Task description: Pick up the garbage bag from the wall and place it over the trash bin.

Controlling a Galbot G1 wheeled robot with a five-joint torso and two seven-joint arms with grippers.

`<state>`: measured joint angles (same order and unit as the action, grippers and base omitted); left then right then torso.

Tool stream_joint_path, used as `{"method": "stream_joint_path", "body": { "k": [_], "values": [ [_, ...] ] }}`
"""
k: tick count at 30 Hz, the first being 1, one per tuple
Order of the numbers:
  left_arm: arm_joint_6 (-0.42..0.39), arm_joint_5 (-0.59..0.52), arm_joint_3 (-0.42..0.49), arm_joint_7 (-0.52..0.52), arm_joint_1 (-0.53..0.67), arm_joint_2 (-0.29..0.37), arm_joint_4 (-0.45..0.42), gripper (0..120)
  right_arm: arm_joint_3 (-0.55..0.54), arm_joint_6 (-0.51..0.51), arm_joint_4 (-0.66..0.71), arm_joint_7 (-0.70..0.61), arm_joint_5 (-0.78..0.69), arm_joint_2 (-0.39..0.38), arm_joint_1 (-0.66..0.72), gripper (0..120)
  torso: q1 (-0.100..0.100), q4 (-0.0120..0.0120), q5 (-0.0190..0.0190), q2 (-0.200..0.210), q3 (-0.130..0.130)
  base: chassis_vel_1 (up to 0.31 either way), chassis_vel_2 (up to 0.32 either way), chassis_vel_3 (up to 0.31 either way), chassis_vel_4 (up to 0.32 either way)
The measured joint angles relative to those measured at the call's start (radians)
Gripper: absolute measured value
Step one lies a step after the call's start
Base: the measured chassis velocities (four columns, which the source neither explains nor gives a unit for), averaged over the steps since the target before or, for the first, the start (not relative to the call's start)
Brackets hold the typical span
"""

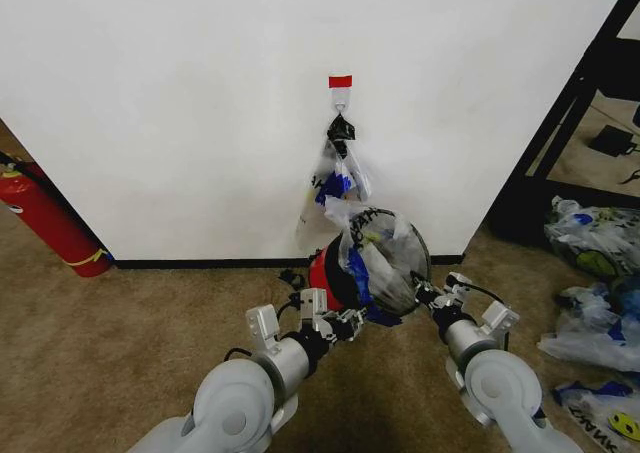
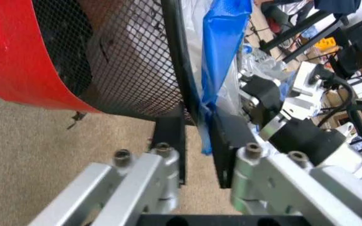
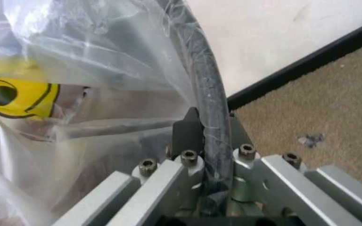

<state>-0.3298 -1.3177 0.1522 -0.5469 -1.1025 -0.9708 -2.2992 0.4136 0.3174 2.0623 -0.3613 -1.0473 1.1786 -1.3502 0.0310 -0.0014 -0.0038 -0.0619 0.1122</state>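
Observation:
The trash bin [image 1: 322, 273], black mesh with a red base, is tipped up off the carpet with its mouth facing me, just in front of the wall [image 1: 200, 93]. The see-through garbage bag [image 1: 372, 258] with blue patches lies crumpled in and across the mouth. My left gripper [image 1: 345, 323] is closing on the near rim. In the left wrist view its jaws [image 2: 199, 155] straddle the rim of the bin [image 2: 124, 61] and a blue strip of the bag [image 2: 222, 47]. My right gripper [image 1: 425, 295] is at the opposite side. There it [image 3: 209, 136] is shut on the rim [image 3: 203, 80] under bag film [image 3: 74, 61].
A narrower bundle of like bags [image 1: 338, 173] hangs by a black clip from the hook under the red tape [image 1: 340, 80]. A red fire extinguisher [image 1: 45, 218] leans at the left. Loose bags [image 1: 590, 243] lie at the right past a black frame [image 1: 580, 103].

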Motion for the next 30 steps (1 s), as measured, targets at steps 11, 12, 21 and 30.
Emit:
{"method": "stream_joint_path", "body": {
  "k": [11, 12, 21, 30],
  "values": [
    [0.001, 0.012, -0.039, 0.02, -0.059, 0.033, -0.062, 0, 0.009, 0.001, -0.028, -0.03, 0.003, 0.005, 0.012, 0, 0.0, -0.0005, -0.0006, 0.0, 0.0, 0.0, 0.0, 0.0, 0.0],
    [-0.001, 0.017, -0.038, 0.023, -0.062, 0.034, -0.066, 0, 0.006, 0.002, -0.029, -0.031, 0.002, 0.007, 0.011, 0, 0.0, -0.0007, 0.0002, 0.0, 0.0, 0.0, 0.0, 0.0, 0.0],
    [-0.001, 0.034, -0.023, 0.032, -0.061, 0.028, -0.04, 0, 0.014, 0.0, -0.019, -0.039, -0.001, 0.013, 0.006, 0, 0.0, -0.0004, -0.0001, 0.0, 0.0, 0.0, 0.0, 0.0, 0.0],
    [-0.008, 0.021, -0.024, 0.028, -0.039, 0.015, -0.048, 0, 0.008, 0.0, -0.021, -0.038, -0.001, 0.013, 0.005, 0, 0.0, -0.0002, 0.0, 0.0, 0.0, 0.0, 0.0, 0.0, 0.0]
  ]
}}
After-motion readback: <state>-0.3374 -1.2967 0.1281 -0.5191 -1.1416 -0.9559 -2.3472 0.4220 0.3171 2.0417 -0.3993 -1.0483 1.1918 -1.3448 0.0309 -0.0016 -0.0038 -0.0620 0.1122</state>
